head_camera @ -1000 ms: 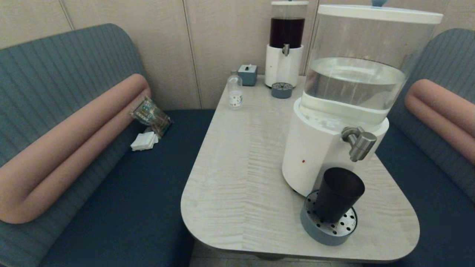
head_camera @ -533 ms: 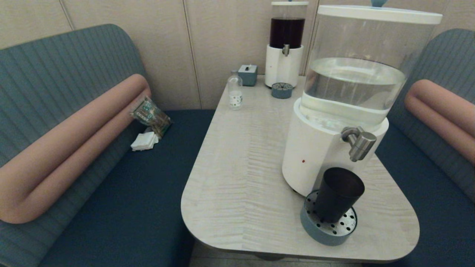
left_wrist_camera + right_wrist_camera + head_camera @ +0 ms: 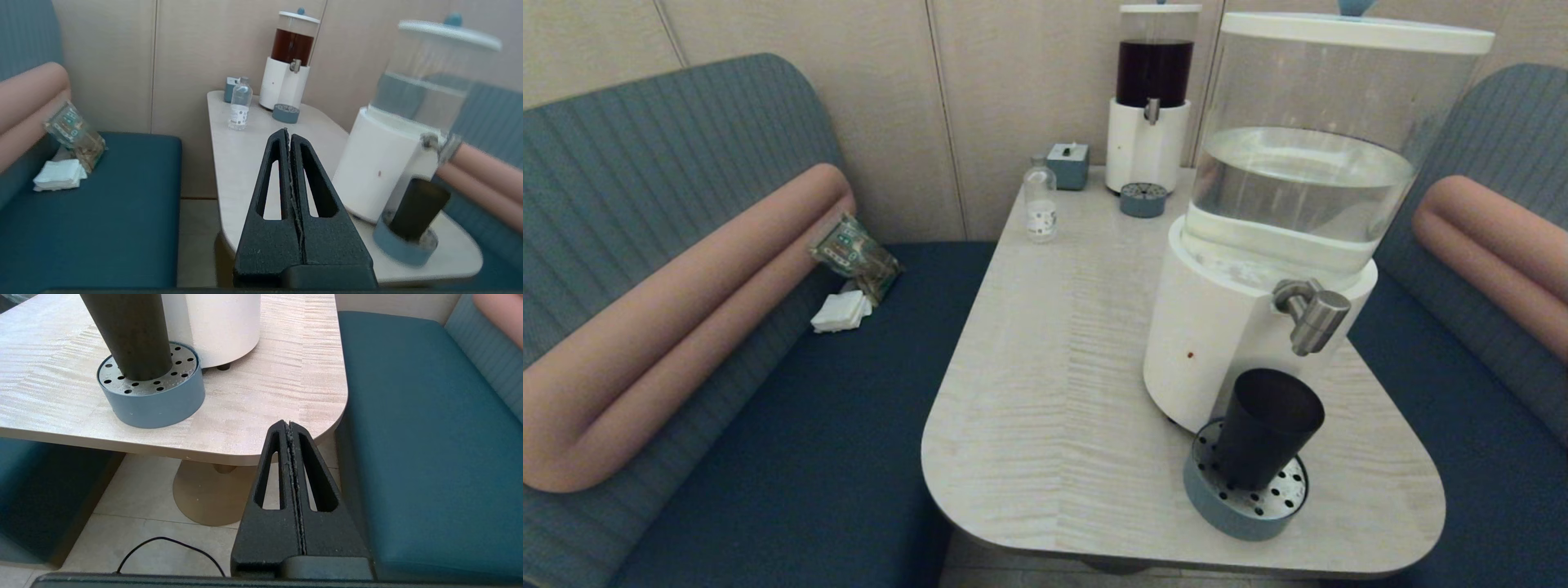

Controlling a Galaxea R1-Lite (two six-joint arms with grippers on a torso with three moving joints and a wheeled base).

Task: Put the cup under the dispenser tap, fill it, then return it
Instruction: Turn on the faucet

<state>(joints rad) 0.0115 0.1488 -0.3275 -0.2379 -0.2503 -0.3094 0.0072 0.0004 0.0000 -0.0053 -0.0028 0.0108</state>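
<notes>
The black cup (image 3: 1267, 426) stands upright on the round blue drip tray (image 3: 1241, 506), right below the steel dispenser tap (image 3: 1313, 315) of the big white dispenser (image 3: 1225, 327). No water stream shows. The wrist views also show the cup (image 3: 416, 208) (image 3: 128, 332). My left gripper (image 3: 288, 131) is shut and empty, hanging off the table's near left side, apart from the cup. My right gripper (image 3: 288, 424) is shut and empty too, below and in front of the table's near right corner. Neither arm shows in the head view.
A small clear bottle (image 3: 1040, 202), a blue box (image 3: 1068, 165) and a smaller dispenser with dark liquid (image 3: 1150, 98) stand at the table's far end. Blue benches flank the table (image 3: 1054, 392). A packet (image 3: 854, 255) and napkins (image 3: 840, 311) lie on the left bench.
</notes>
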